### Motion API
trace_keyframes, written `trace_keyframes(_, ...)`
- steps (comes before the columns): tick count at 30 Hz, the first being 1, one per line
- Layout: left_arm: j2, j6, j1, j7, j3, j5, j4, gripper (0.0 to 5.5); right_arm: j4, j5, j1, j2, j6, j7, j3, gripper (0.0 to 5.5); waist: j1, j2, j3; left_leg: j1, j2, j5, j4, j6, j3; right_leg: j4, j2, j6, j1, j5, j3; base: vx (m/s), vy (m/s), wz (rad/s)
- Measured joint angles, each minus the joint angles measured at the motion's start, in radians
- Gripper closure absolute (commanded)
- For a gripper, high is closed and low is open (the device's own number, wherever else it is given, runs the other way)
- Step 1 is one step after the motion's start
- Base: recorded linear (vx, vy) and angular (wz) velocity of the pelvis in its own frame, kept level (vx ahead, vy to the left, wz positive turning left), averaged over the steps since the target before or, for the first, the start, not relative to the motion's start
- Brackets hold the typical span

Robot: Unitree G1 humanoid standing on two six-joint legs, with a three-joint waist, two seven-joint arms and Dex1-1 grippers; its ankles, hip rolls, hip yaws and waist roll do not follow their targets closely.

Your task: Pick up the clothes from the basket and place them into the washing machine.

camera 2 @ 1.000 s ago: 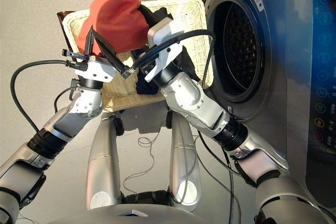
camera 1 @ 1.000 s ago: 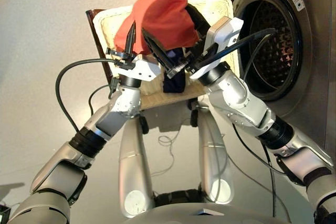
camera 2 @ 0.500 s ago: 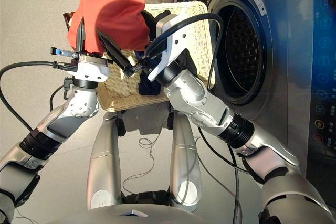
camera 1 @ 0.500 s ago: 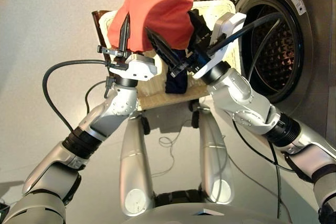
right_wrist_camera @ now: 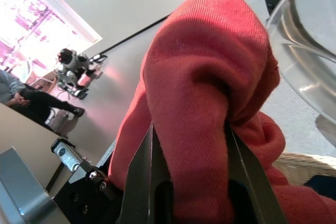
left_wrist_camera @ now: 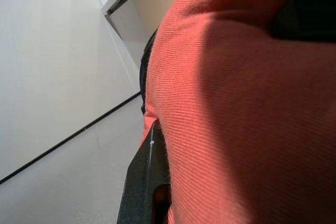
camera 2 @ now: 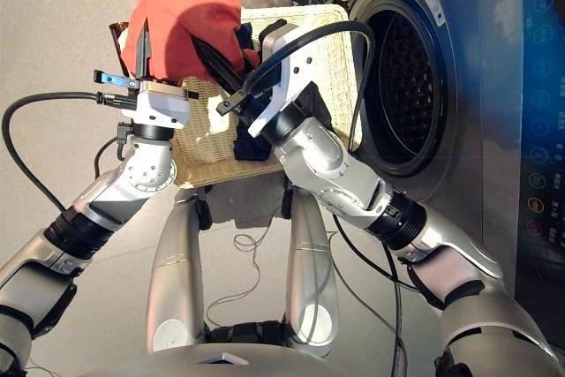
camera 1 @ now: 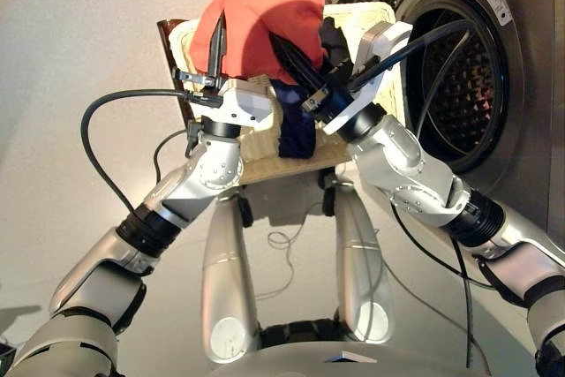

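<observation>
Holding the red garment (camera 1: 265,19) aloft above the basket (camera 1: 371,15), both the left gripper (camera 1: 221,41) and right gripper (camera 1: 291,55) pinch its folds. Risk: uneven release drags cloth short of the washing machine (camera 1: 468,68).

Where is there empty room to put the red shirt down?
The washing machine drum, right of the basket, looks dark and empty. Bare floor lies left of the basket. The basket's middle is crowded: both pincers hold the red garment above the navy garment.
</observation>
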Motion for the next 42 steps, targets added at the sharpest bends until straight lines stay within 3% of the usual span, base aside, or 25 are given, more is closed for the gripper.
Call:
trace_keyframes(4, -0.010, -0.001, -0.018, 0.000, -0.021, 0.000, 0.042, 5.50, 0.017, -0.044, 0.033, 0.037, -0.002, -0.028, -0.019, 5.50, -0.001, 0.000, 0.000, 0.002, 0.000, 0.000, 0.000, 0.000, 0.000, 0.000, 0.000, 0.000, 0.001, 0.000, 0.002, 0.000, 0.000, 0.000)
trace_keyframes(5, -0.014, -0.001, -0.030, 0.000, -0.030, -0.001, 0.066, 4.40, 0.030, -0.066, 0.047, 0.064, -0.002, -0.045, -0.030, 5.50, -0.002, 0.000, 0.000, 0.002, 0.000, 0.000, 0.000, 0.000, 0.001, 0.000, 0.000, 0.000, 0.001, 0.000, 0.003, 0.000, 0.000, 0.000)
trace_keyframes(6, -0.022, -0.001, -0.037, 0.000, -0.035, -0.002, 0.083, 1.32, 0.046, -0.108, 0.060, 0.089, -0.003, -0.064, -0.039, 5.50, -0.004, 0.000, 0.000, 0.003, 0.000, 0.000, 0.000, 0.000, 0.001, 0.000, 0.000, 0.000, 0.001, 0.000, 0.005, 0.000, 0.000, 0.000)
trace_keyframes(7, -0.032, -0.001, -0.044, 0.000, -0.039, -0.002, 0.105, 0.00, 0.063, -0.154, 0.076, 0.113, -0.006, -0.081, -0.053, 5.50, -0.003, 0.000, 0.000, 0.004, 0.000, 0.000, 0.000, 0.000, 0.002, 0.000, 0.000, 0.000, 0.002, 0.000, 0.005, 0.000, 0.000, 0.000)
trace_keyframes(11, -0.081, -0.003, -0.059, 0.002, -0.040, -0.013, 0.203, 0.00, 0.180, -0.276, 0.099, 0.173, -0.025, -0.154, -0.085, 5.50, -0.008, 0.000, 0.000, 0.006, 0.000, 0.000, -0.001, 0.000, 0.004, -0.003, 0.000, 0.000, 0.003, 0.000, 0.006, 0.000, 0.000, 0.000)
trace_keyframes(16, -0.159, 0.000, -0.119, -0.001, -0.104, -0.074, 0.233, 0.00, 0.336, -0.400, 0.108, 0.241, -0.049, -0.256, -0.153, 5.50, -0.014, 0.001, 0.000, 0.004, -0.001, 0.000, -0.002, 0.000, 0.003, -0.005, 0.000, 0.001, 0.004, 0.001, 0.007, 0.000, 0.000, 0.000)
trace_keyframes(20, -0.190, 0.000, -0.137, -0.001, -0.122, -0.086, 0.233, 0.00, 0.460, -0.480, 0.096, 0.281, -0.079, -0.318, -0.192, 5.50, -0.031, 0.001, 0.000, 0.004, -0.001, 0.000, -0.002, 0.000, 0.001, -0.004, 0.000, 0.002, 0.004, 0.001, 0.005, 0.000, 0.000, 0.000)
trace_keyframes(26, -0.211, -0.007, -0.173, 0.000, -0.129, -0.088, 0.233, 0.00, 0.715, -0.526, 0.064, 0.342, -0.083, -0.408, -0.254, 5.50, -0.025, 0.005, 0.001, -0.001, -0.001, 0.000, 0.000, 0.000, -0.003, -0.004, 0.000, 0.002, 0.004, 0.001, -0.001, 0.000, 0.000, 0.000)
trace_keyframes(31, -0.214, -0.072, -0.229, 0.009, -0.096, -0.150, 0.214, 0.00, 0.932, -0.553, 0.027, 0.324, -0.065, -0.486, -0.357, 5.50, -0.005, 0.023, 0.001, -0.025, -0.005, 0.001, 0.003, 0.002, -0.019, -0.004, -0.003, 0.003, -0.010, -0.001, -0.006, 0.000, 0.000, 0.000)
trace_keyframes(39, -0.169, -0.119, -0.250, -0.026, -0.022, -0.298, 0.115, 0.00, 1.129, -0.544, -0.068, 0.236, -0.062, -0.551, -0.487, 5.50, 0.004, 0.046, 0.002, -0.086, -0.026, 0.006, 0.021, 0.009, -0.031, 0.019, -0.019, 0.014, -0.061, -0.009, -0.004, 0.000, 0.000, 0.000)
trace_keyframes(42, -0.148, -0.127, -0.251, -0.044, 0.008, -0.336, 0.091, 0.00, 1.179, -0.525, -0.102, 0.196, -0.061, -0.555, -0.523, 5.50, 0.021, 0.053, 0.002, -0.115, -0.027, 0.007, 0.035, 0.010, -0.037, 0.030, -0.021, 0.014, -0.085, -0.009, -0.006, 0.000, 0.000, 0.000)
